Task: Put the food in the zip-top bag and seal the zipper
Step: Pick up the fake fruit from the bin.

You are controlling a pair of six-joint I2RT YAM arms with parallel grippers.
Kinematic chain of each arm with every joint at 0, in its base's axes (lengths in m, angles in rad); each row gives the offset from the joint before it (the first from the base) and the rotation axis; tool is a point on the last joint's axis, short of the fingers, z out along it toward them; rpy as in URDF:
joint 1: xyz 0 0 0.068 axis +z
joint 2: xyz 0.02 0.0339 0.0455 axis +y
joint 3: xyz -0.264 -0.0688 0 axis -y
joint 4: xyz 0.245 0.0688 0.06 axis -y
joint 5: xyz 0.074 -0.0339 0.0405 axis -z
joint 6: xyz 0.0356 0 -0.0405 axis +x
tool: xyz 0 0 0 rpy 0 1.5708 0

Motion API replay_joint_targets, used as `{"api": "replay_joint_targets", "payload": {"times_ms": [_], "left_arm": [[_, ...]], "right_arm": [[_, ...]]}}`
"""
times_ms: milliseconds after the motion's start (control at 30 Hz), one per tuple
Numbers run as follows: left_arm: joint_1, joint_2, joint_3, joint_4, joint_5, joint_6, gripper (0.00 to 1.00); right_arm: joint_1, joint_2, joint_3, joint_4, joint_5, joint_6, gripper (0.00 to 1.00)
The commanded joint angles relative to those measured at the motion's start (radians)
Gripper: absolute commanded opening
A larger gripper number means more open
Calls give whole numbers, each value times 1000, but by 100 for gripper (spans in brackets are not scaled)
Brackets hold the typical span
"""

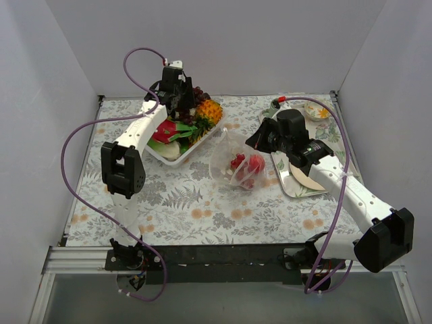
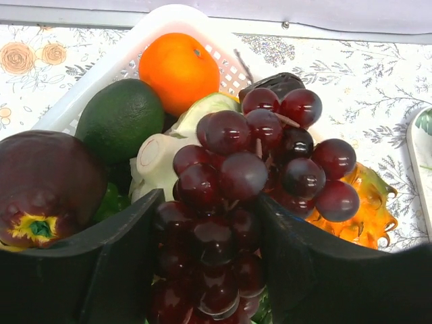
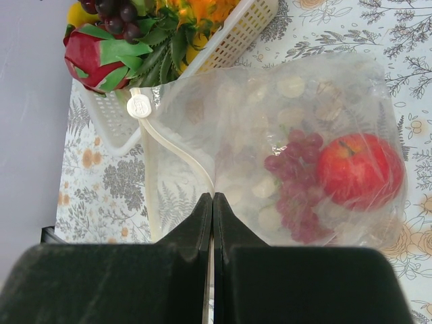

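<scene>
Over at ten o'clock on the table, the left gripper is straddling the dark purple plastic grape bunch. One black finger is sitting on each flank and berries are filling the gap edge to edge. They are touching both sides, but I cannot tell whether that is a firm squeeze or only a loose bracket. The bunch is lying on top of the heap in the white perforated plastic basket, leaning on the pale green-white leafy vegetable. A round orange fruit is sitting at its twelve o'clock and a dark green avocado at ten.

Near the table's centre, the crinkly clear zip-top bag is waiting, with a red round apple and a smaller grape cluster already inside. The right gripper, jaws fully together, is pinching the bag's rim at its two o'clock side in the overhead view. That is right where the thin clear zipper strip is running into the fingers. The zipper is not sealed, and the mouth looks open toward the basket.

My read is that this is the pick. Doing it well means biting the body of the bunch rather than stray berries, then lifting straight up so nothing underneath gets dragged along. The right side's job is holding that mouth wide and steady.
</scene>
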Motion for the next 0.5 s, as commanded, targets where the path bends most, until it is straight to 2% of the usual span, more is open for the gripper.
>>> {"api": "replay_joint_targets", "payload": {"times_ms": [0, 100, 167, 467], "left_arm": [[2, -19, -10, 15, 18, 4, 44], [4, -33, -5, 35, 18, 1, 33], [2, -51, -7, 46, 26, -1, 29], [4, -149, -53, 131, 44, -22, 23]], "right_arm": [[-3, 2, 2, 43, -3, 1, 1], [0, 0, 3, 45, -3, -1, 1], [-2, 0, 5, 43, -3, -1, 1], [-2, 6, 23, 40, -2, -2, 1]]}}
